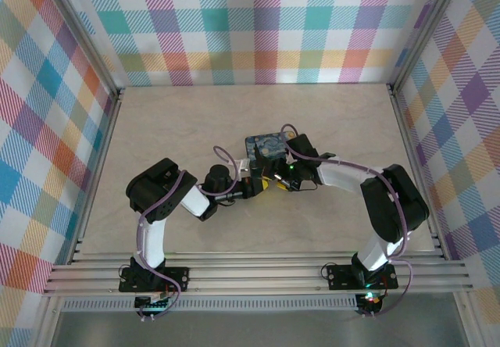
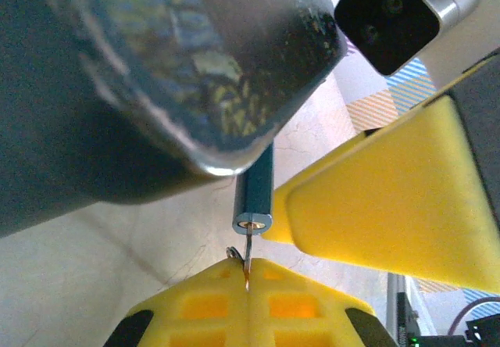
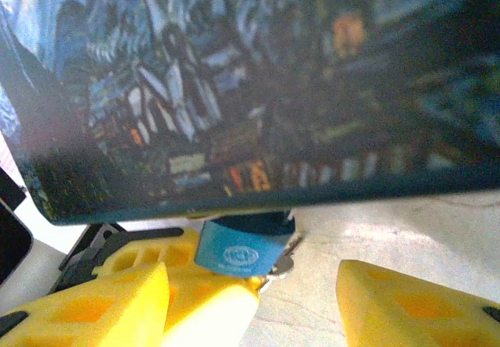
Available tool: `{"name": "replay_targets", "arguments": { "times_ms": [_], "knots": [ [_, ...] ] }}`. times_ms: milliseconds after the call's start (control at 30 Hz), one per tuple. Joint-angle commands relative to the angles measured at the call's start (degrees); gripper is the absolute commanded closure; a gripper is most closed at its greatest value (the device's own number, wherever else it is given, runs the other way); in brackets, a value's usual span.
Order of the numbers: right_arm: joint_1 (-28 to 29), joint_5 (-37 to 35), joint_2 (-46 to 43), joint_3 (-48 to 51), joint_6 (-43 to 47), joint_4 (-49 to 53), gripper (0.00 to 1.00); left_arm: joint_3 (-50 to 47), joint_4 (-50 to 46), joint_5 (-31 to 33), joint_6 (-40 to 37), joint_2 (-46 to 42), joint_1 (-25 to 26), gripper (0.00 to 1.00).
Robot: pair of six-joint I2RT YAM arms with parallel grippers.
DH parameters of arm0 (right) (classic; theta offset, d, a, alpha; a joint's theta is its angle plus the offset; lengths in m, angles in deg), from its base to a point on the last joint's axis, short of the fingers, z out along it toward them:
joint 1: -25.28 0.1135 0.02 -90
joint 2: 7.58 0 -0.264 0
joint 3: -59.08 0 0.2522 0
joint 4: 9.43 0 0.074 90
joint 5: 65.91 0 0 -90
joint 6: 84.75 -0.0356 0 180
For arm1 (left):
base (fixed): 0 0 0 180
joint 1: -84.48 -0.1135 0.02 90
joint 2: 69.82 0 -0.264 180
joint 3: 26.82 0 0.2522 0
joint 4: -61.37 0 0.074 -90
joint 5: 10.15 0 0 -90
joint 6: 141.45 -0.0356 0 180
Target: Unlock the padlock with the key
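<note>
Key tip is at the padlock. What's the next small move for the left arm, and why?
Probably ease the left gripper slightly forward along the line of the key. The key is pinched in its fingers, tip at the keyhole in the end of the padlock, with bare blade showing between. It looks best to seat it before turning.

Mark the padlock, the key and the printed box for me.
the padlock [image 2: 255, 191], left wrist view, on its blue body.
the key [image 2: 248, 245], left wrist view, on its thin blade.
the printed box [image 3: 258, 89], right wrist view, on its painted face.

arms [image 1: 340, 177]: white links, black joints | cables [image 1: 141, 237]: purple (looped) | tool fingers [image 3: 414, 304]: yellow
</note>
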Motion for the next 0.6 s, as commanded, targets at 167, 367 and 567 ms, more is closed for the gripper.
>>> {"name": "replay_targets", "arguments": {
  "times_ms": [167,367,567],
  "knots": [
    [0.4,-1.73,-0.53,1.16,-3.53,-4.97,0.42,1.7,0.83,-2.9,-0.06,0.53,-0.43,1.0],
    [0.4,-1.9,1.83,-0.6,-4.07,0.09,0.49,1.31,-0.7,-2.66,-2.25,-0.45,-0.45,1.0],
    [0.4,-1.21,2.51,-1.5,-4.21,2.9,0.59,2.07,-6.99,-1.78,-8.4,-4.17,0.34,1.0]
  ]
}}
